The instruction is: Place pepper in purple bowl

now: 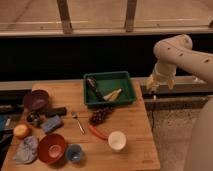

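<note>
The pepper (98, 132), slim and red-orange, lies on the wooden table (135, 122) in front of the dark grapes (98, 117). The purple bowl (36, 100) stands at the table's far left. My gripper (152, 90) hangs from the white arm (172, 55) beyond the table's right edge, far from both the pepper and the bowl. It holds nothing that I can see.
A green tray (111, 88) with items stands at the table's back middle. A white cup (117, 140), a red-orange bowl (52, 148), a small blue cup (74, 153), a fork (77, 122), a blue sponge (52, 123), an orange (21, 131) and a grey cloth (26, 150) lie about.
</note>
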Robot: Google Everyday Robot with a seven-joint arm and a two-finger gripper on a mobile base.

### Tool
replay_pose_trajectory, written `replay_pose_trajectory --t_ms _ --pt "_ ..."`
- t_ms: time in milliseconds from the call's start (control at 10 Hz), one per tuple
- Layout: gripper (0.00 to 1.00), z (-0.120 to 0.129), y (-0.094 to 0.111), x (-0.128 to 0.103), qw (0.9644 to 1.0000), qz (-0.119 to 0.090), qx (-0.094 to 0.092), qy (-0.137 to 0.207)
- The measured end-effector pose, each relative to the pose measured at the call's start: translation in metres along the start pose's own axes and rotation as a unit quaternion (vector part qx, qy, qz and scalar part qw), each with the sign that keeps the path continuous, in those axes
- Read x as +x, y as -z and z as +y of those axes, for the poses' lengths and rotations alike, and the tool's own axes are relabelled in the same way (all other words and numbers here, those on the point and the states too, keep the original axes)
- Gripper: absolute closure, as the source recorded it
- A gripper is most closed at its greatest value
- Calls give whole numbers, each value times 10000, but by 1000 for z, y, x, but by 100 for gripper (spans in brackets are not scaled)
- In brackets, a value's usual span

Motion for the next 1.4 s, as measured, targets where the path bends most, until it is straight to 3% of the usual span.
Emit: replay_pose_trajectory --t_ms 800,1000,1200,1300,1400 --pt "35 1 -1 -3 9999 -83 68 64" --pt "35 29 -2 -13 9988 -218 -12 438" --pt "35 69 -4 -20 9944 -262 -96 1020" --pt "35 97 -7 -22 9897 -253 -149 1399" --pt "35 129 -13 -20 9822 -196 -212 1854"
